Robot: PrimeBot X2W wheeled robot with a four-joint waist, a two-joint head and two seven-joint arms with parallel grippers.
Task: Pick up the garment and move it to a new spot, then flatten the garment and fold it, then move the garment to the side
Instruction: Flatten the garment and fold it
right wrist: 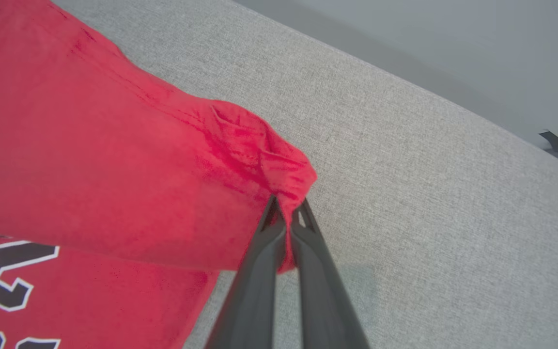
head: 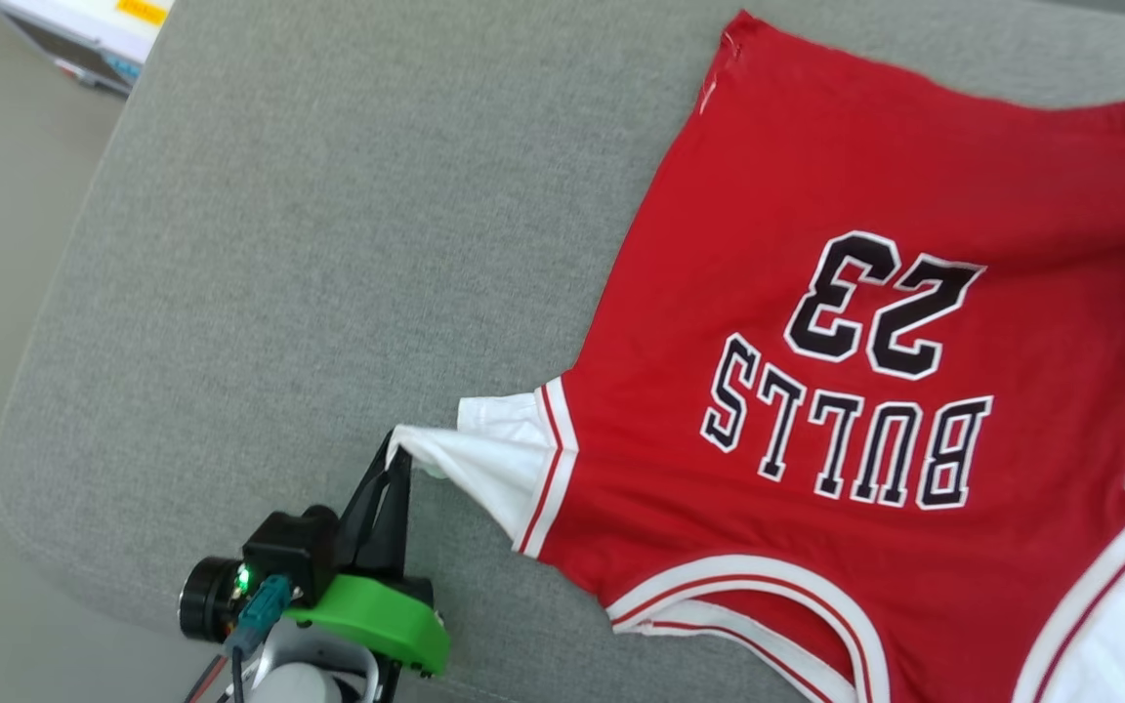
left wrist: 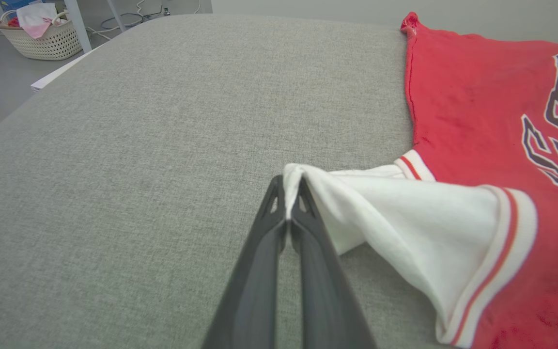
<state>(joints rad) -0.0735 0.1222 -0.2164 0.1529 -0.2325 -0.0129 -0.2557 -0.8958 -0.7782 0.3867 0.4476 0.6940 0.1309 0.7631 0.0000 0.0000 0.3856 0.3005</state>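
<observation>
The garment (head: 816, 322), a red jersey with white sleeves and "BULLS 23" print facing up, lies spread on the grey cushion (head: 309, 244). My left gripper (head: 396, 459) is shut on the tip of the white sleeve (head: 484, 454), pulling it into a point. In the left wrist view the left gripper (left wrist: 288, 189) pinches that sleeve (left wrist: 405, 213) just above the cushion. In the right wrist view my right gripper (right wrist: 286, 211) is shut on a bunched red corner of the garment (right wrist: 259, 155), lifted a little off the cushion.
The cushion's rounded edge (head: 25, 469) runs along the left, with floor beyond. A white basket (left wrist: 46, 36) with clothes and table legs stand on the floor far behind. A white box (head: 84, 29) sits at the top left.
</observation>
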